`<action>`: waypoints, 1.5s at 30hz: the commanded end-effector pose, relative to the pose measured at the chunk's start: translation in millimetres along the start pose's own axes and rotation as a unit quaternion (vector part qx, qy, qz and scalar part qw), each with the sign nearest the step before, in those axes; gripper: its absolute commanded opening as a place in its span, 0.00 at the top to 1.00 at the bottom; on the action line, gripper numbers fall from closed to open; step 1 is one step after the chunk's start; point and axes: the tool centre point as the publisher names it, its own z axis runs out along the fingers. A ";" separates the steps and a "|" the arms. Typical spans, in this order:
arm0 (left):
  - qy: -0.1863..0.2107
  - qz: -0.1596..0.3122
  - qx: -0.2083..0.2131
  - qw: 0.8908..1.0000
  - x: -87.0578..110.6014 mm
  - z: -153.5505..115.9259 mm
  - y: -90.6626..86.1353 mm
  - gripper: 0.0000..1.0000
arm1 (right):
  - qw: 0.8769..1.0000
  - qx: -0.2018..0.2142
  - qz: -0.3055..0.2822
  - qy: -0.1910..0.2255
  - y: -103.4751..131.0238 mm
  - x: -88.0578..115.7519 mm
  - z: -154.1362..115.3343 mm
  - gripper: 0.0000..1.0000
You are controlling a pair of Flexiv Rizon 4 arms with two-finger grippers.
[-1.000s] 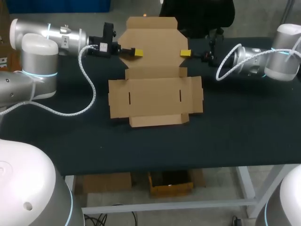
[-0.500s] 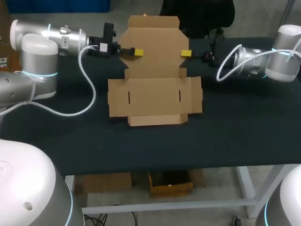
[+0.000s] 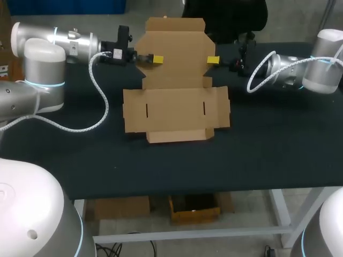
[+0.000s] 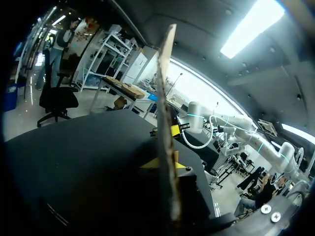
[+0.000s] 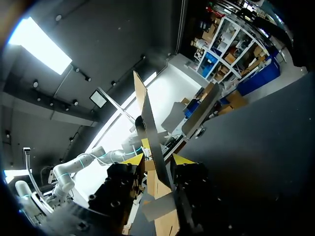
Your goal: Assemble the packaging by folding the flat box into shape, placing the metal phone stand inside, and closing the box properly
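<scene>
box (image 3: 176,107) shifted slightly, left gripper (image 3: 153,59), right gripper (image 3: 213,60) clamped

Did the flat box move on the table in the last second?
Yes, slightly: the flat box slid away from the near edge of the table.

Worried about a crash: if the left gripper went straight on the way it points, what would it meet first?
The cardboard box panel held in the left gripper; beyond it, probably the right gripper on the opposite edge, though depth is unclear.
</scene>
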 end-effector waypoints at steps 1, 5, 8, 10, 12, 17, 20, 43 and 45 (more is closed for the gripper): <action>-0.001 0.005 -0.002 1.000 -1.1 -0.5 -2.5 1.00 | 1.000 0.000 0.000 -0.005 0.1 0.5 -8.5 0.56; -0.002 0.010 0.001 1.000 -3.6 -1.9 -5.9 1.00 | 0.999 0.002 -0.002 -0.032 -0.4 6.2 -18.2 0.56; 0.000 0.014 0.004 1.000 -4.6 -1.9 -8.2 1.00 | 0.999 0.005 -0.005 -0.048 0.3 10.4 -23.3 0.57; 0.002 0.019 0.007 1.000 -5.3 -1.7 -10.3 1.00 | 0.998 0.008 -0.008 -0.063 1.1 14.5 -27.9 0.60; 0.003 0.022 0.009 1.000 -6.1 -2.1 -12.1 1.00 | 0.997 0.010 -0.010 -0.075 1.4 17.5 -31.5 0.67; 0.006 0.032 0.017 0.999 -9.2 -3.0 -18.6 1.00 | 0.994 0.007 -0.017 -0.107 0.8 28.8 -45.2 0.97; 0.008 0.038 0.018 0.999 -10.5 -1.9 -21.9 1.00 | 0.993 0.006 -0.020 -0.118 -0.9 33.8 -50.7 1.00; 0.035 0.090 0.026 0.995 -4.3 7.4 -42.3 1.00 | 0.974 0.034 -0.054 -0.216 -29.0 77.0 -81.4 1.00; 0.037 0.092 0.026 0.995 -3.7 8.8 -43.3 1.00 | 0.972 0.039 -0.058 -0.223 -33.2 79.3 -82.9 1.00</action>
